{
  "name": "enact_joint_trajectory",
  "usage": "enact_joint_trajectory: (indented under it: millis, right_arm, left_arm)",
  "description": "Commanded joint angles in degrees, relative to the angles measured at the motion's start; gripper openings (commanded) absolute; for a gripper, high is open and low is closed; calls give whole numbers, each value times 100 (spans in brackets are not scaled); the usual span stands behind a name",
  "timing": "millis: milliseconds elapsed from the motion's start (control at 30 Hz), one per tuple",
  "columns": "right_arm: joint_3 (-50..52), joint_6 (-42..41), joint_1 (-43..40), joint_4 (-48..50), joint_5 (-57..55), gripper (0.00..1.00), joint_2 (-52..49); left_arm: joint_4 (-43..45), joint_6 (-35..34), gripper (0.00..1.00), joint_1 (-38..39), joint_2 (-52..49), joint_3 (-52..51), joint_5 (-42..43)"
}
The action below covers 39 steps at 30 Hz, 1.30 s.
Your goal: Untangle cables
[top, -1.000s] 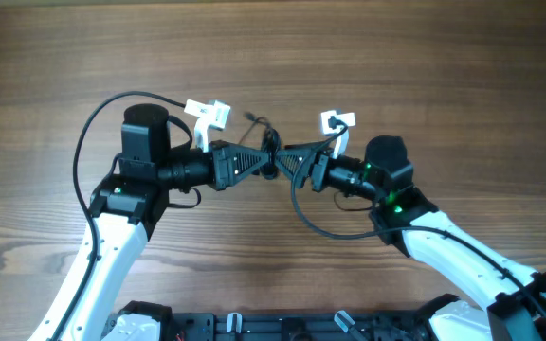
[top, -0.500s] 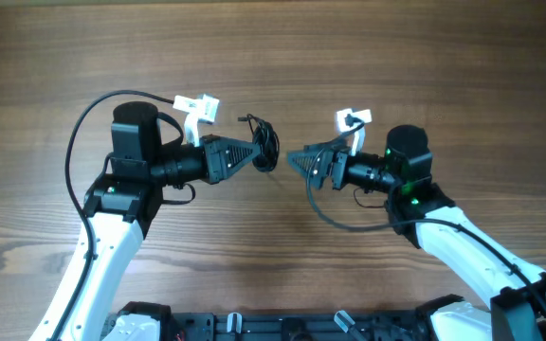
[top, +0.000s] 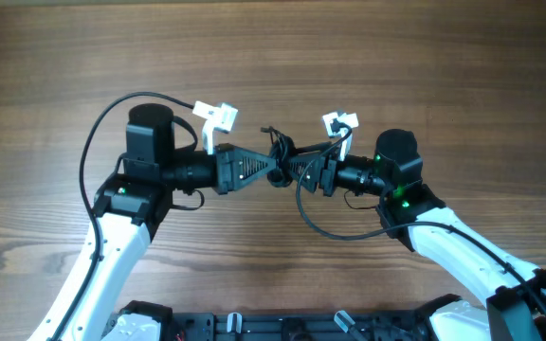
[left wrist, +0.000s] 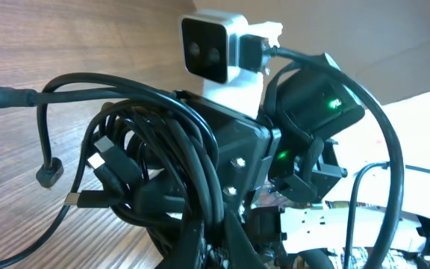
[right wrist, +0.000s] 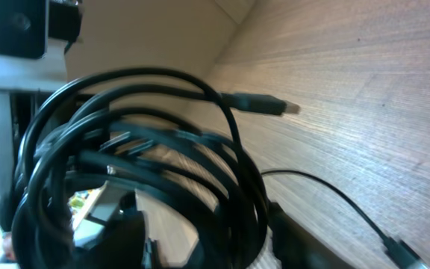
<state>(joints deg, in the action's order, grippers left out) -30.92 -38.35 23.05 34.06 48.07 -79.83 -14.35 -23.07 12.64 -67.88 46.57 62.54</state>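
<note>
The cables (top: pixel 278 152) are a small dark coil held up between the two arms at the table's middle. My left gripper (top: pixel 275 168) is shut on the coil from the left. In the left wrist view the strands (left wrist: pixel 163 149) run down into its closed jaws (left wrist: pixel 213 250). My right gripper (top: pixel 292 166) meets the coil from the right. In the right wrist view the loops (right wrist: pixel 163 134) pass between its spread fingers (right wrist: pixel 207 239), lying against the right finger with a gap on the left. A silvery-tipped plug (right wrist: pixel 263 104) sticks out of the coil.
The wooden table (top: pixel 444 76) runs to the top and side edges of the view. Thick black arm wires (top: pixel 320 223) loop beside the left arm (top: pixel 98 133) and below the right wrist. A thin cord (right wrist: pixel 334 198) hangs from the coil. A black frame (top: pixel 282 327) lines the front edge.
Half a second ago the grippers were apart, with the coil in the left one. Now they have come together; the right gripper has moved left onto the coil and its jaws have narrowed.
</note>
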Motion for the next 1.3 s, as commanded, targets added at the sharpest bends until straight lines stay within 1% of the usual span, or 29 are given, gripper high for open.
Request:
enact_joint_trajectory:
  millis: [0, 33, 100, 167, 233, 267, 300, 333, 367, 400, 500, 600, 700, 767, 800, 933, 967, 1067, 1167, 1267]
  right_arm:
    - [-52, -70, 13, 63, 114, 24, -70]
    - [-52, -83, 13, 61, 107, 18, -70]
    - [-52, -125, 13, 61, 105, 10, -70]
    - [-52, -461, -7, 11, 81, 6, -70]
    - [-52, -785, -13, -232, -238, 5, -70]
    - [-52, -1001, -17, -400, -522, 4, -70]
    - [-52, -1349, -17, -592, -870, 5, -70]
    - [-52, -1805, -17, -780, -1187, 5, -70]
    - [-52, -2243, -17, -896, -1379, 5, -70]
    - [-52, -2605, -17, -981, -1491, 4, -70]
    - [-52, -3410, -17, -1088, -1692, 5, -70]
    - [-52, -3766, -17, -1213, -1941, 5, -70]
    - [-52, -3980, 15, -1440, -1941, 4, -70]
    - [-52, -4345, 61, -1867, -1982, 5, -70]
    - [-52, -4433, 94, -2103, -1985, 5, -70]
    - [-52, -4437, 188, -2168, -1958, 5, -70]
    - [-52, -4487, 210, -2166, -1904, 5, -70]
    - [-52, -4736, 214, -2164, -1749, 4, -70]
    - [-52, -4736, 212, -2164, -1749, 5, -70]
    - [-52, -4741, 214, -2164, -1700, 4, -70]
  left_arm:
    - [17, -7, 4, 103, 37, 37, 92]
    - [15, -7, 4, 101, 37, 37, 24]
    - [-9, -9, 4, 96, 37, 37, -332]
    - [-74, -9, 5, 96, 37, 37, -940]
    - [-188, -11, 19, 96, 37, 37, -1429]
    - [-264, -11, 23, 96, 37, 37, -1646]
    - [-332, -13, 29, 96, 37, 37, -1840]
    - [-356, -17, 33, 96, 37, 37, -1945]
    - [-374, -63, 40, 96, 37, 37, -2039]
    - [-372, -164, 43, 98, 37, 37, -2140]
    - [-376, -317, 46, 109, 22, 37, -2343]
    - [-420, -520, 46, 199, -120, 35, -2345]
    - [-393, -664, 46, 463, -415, 35, -2347]
    - [-166, -750, 46, 713, -647, 35, -2343]
    - [129, -763, 46, 887, -769, 35, -2345]
    - [603, -758, 49, 1091, -789, 35, -2378]
    - [623, -758, 49, 1145, -793, 35, -2509]
    - [463, -743, 47, 1329, -796, 33, -2964]
    - [354, -739, 46, 1464, -796, 33, -3110]
    - [203, -739, 46, 1574, -800, 33, -3526]
